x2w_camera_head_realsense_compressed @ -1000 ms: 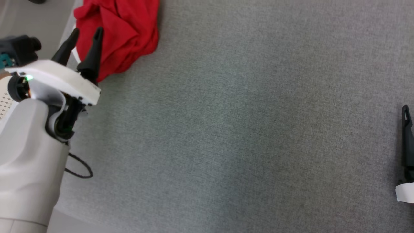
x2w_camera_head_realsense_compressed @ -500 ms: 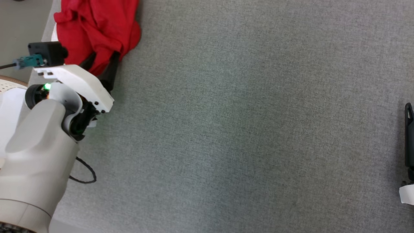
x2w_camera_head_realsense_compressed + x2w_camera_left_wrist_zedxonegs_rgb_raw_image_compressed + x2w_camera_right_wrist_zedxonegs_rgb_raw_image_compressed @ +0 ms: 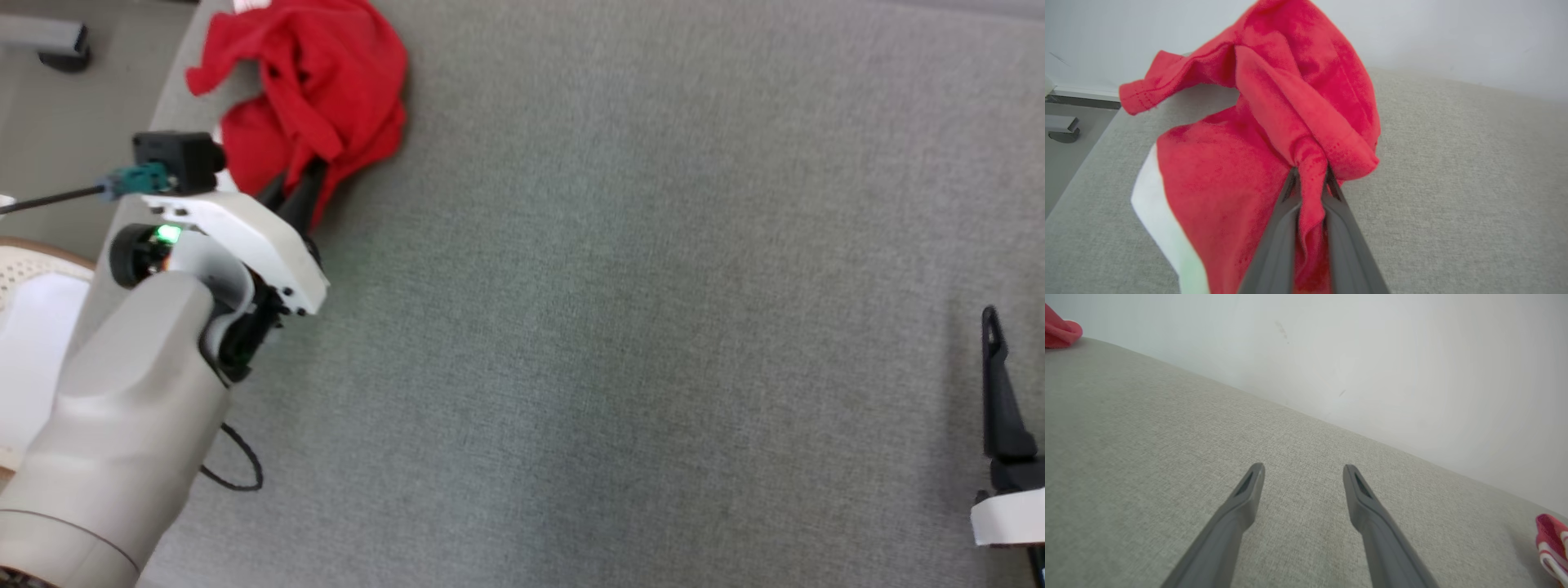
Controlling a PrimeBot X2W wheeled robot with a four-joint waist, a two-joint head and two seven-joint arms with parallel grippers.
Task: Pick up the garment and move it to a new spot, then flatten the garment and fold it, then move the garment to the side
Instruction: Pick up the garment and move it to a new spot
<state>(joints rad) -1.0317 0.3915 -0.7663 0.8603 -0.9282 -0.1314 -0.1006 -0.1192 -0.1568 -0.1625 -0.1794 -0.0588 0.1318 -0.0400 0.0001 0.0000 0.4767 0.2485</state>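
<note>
Left wrist view shows the left gripper (image 3: 1309, 176) clamped on a fold of the red garment (image 3: 1216, 179), bunched at the far-left edge of the grey surface (image 3: 653, 327), so pickup looks in hand and the next move likely calls for lifting it toward the middle, while the right gripper (image 3: 1303, 468) hovers spread wide.

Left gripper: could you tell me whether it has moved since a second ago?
Yes. Judged against the table's left edge, the left gripper has moved inward, and is shut on the red garment.
</note>
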